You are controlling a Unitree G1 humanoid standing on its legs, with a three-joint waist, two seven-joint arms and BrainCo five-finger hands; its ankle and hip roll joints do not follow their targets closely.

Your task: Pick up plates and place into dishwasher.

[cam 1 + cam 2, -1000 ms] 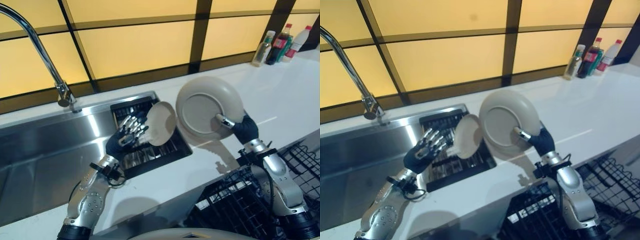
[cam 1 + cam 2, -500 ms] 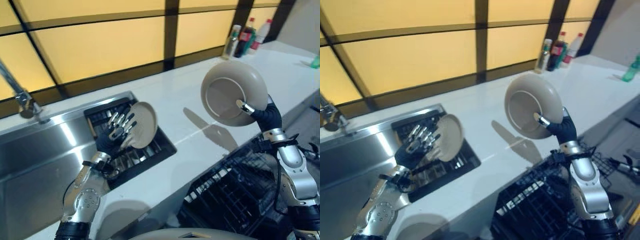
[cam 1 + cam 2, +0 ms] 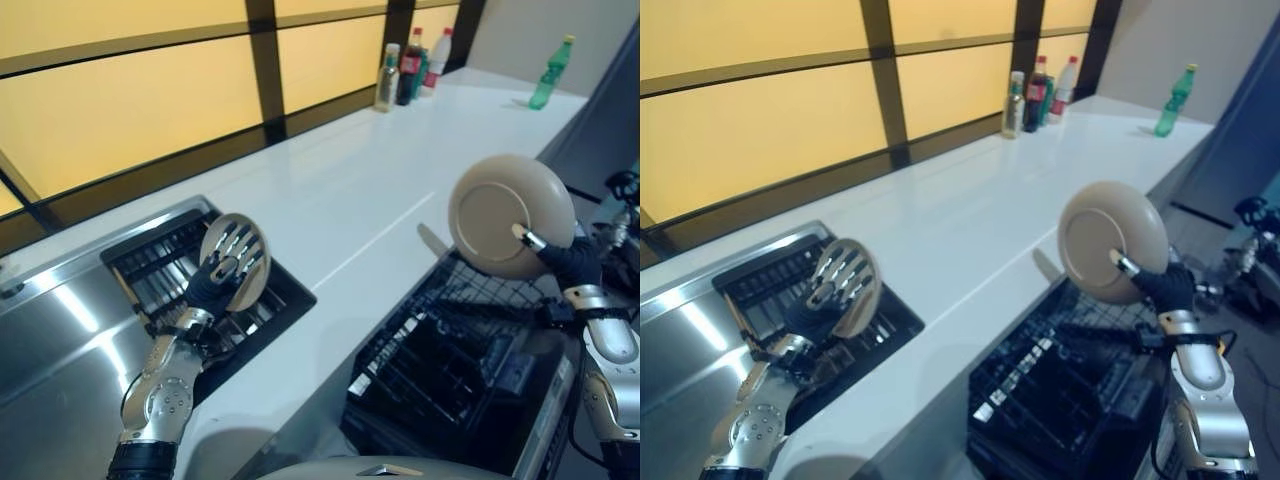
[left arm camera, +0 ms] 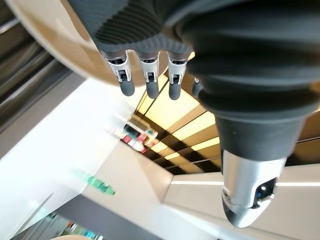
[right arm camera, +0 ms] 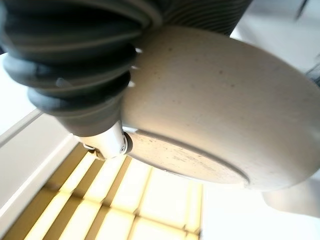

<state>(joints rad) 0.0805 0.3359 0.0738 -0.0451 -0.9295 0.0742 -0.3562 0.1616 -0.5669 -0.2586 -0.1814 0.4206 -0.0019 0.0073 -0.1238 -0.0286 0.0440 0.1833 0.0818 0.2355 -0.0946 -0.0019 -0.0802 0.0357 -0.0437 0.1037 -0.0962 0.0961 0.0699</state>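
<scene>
A large beige plate [image 3: 500,205] is held upright above the black dishwasher rack [image 3: 440,350], off the counter's front edge. My right hand [image 3: 575,265] is shut on its lower rim, thumb on the underside; the right wrist view shows the same plate [image 5: 225,110] close up. A smaller beige plate [image 3: 255,290] stands tilted over the black sink rack [image 3: 150,265]. My left hand [image 3: 215,285] lies on it with straight, spread fingers [image 4: 150,80], and the thumb stands apart from the plate.
The white counter [image 3: 350,190] runs from the steel sink [image 3: 60,330] to the right. Several bottles [image 3: 410,65] stand at its back by the window, and a green bottle [image 3: 550,85] is at the far right. The dishwasher rack sits pulled out below the counter edge.
The camera has swung right. My right hand carried the large plate rightward from above the counter to over the dishwasher rack. My left hand stays with the small plate at the sink rack.
</scene>
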